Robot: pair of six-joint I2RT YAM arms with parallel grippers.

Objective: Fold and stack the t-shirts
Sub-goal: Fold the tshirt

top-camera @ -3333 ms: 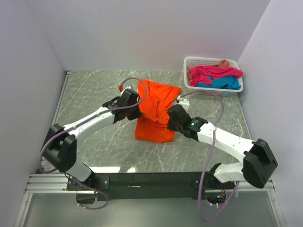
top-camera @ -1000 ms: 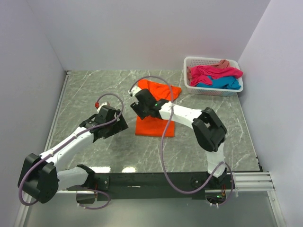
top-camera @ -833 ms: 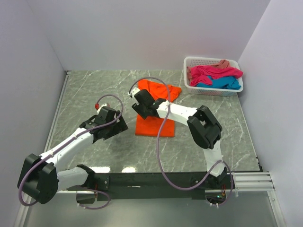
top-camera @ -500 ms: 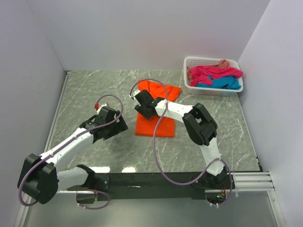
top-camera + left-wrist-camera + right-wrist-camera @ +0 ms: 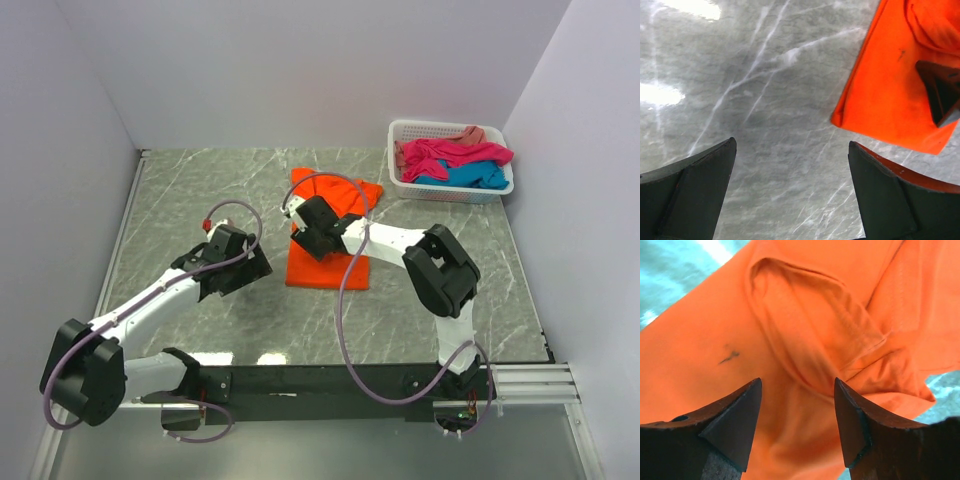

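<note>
1. The orange tee (image 5: 325, 265) lay flat, folded into a rough rectangle with a rumpled far end. It was directly under the right pincer (image 5: 797, 383) and near the left pincer (image 5: 791, 145), ahead and to its right.
2. The magenta tee (image 5: 455, 153), turquoise tee (image 5: 470, 177) and salmon tee (image 5: 471, 134) lay crumpled together, well apart from both pincers, far right.

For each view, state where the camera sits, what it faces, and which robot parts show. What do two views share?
Top external: high behind the left arm and right arm, both shown, looking down on the table.
Left wrist: facing tabletop; open left gripper shows.
Right wrist: close above the orange t-shirt; open right gripper shows.
Shared: both wrists see that t-shirt.
</note>
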